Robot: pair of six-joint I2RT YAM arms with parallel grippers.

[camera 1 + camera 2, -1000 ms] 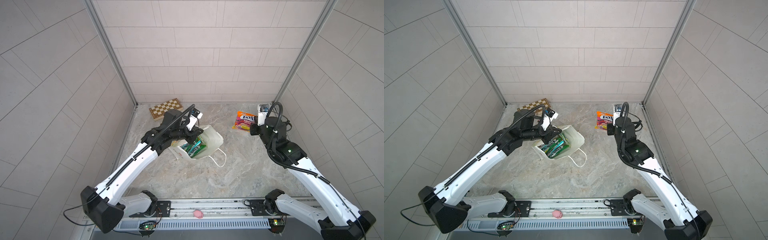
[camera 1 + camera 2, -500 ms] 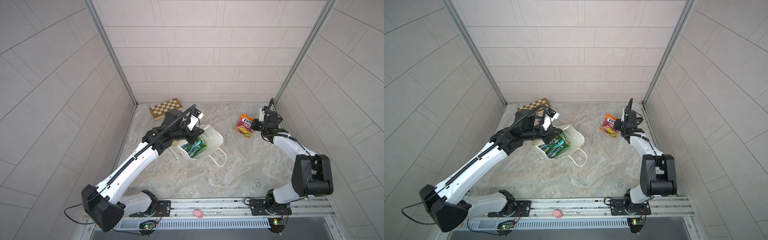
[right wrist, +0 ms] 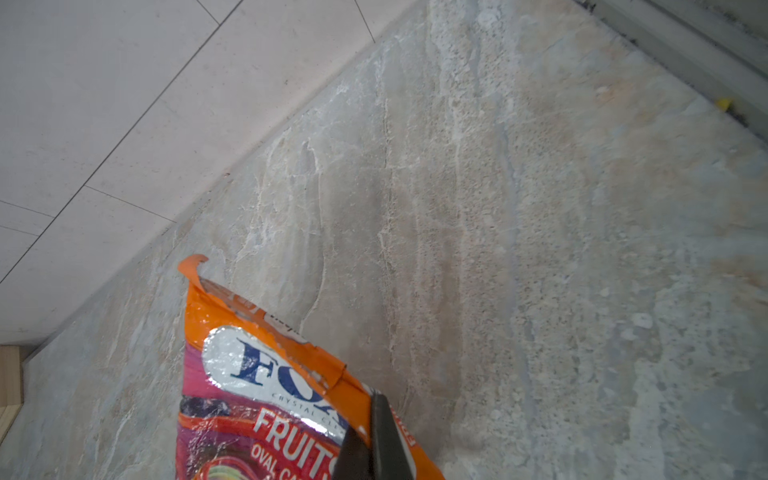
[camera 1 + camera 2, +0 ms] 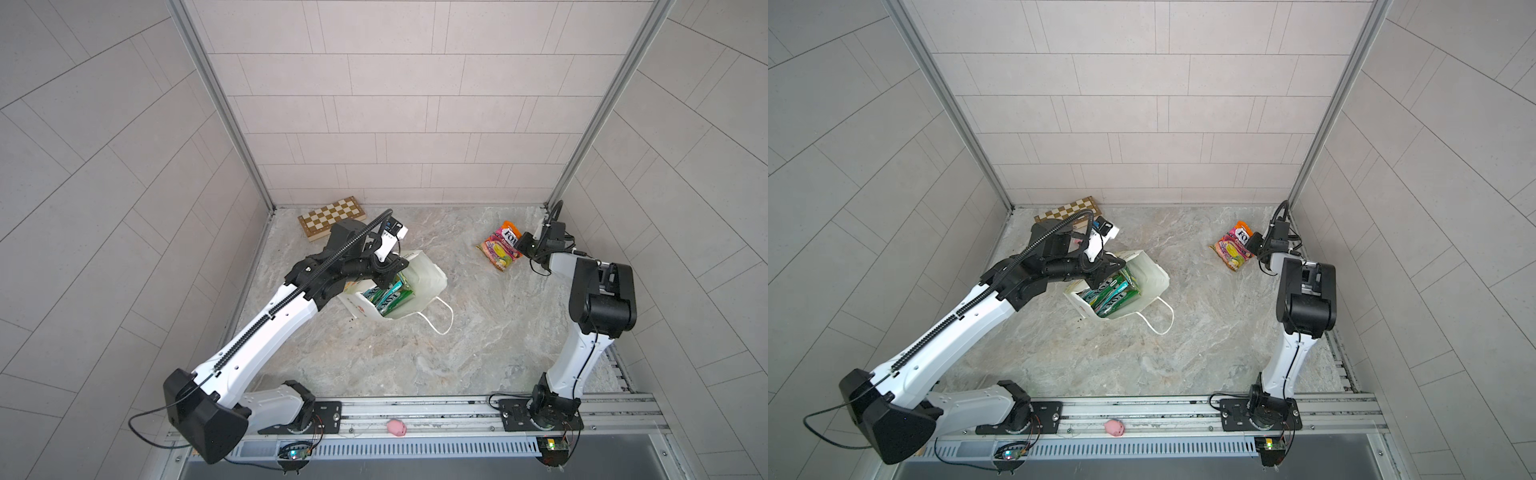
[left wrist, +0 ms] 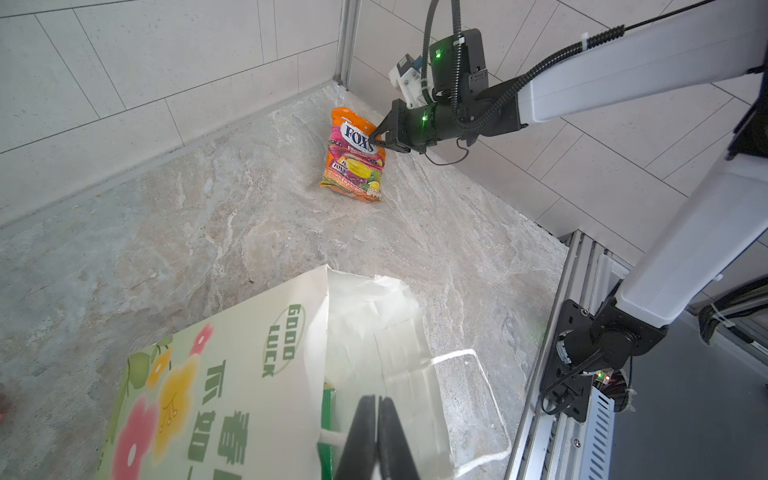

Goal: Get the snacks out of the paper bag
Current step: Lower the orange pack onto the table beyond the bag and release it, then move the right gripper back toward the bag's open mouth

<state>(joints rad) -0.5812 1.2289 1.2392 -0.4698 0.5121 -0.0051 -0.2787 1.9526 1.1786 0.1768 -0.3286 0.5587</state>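
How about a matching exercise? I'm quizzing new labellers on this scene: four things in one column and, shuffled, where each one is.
Things
1. orange packet
2. green packets
3. chessboard
4. pig

Places
A. inside the bag
B. on the front rail
C. by the back wall, on the left
D. pinched at its edge by the right gripper

Pairs: 1-D, 2-A, 3-C, 4-B
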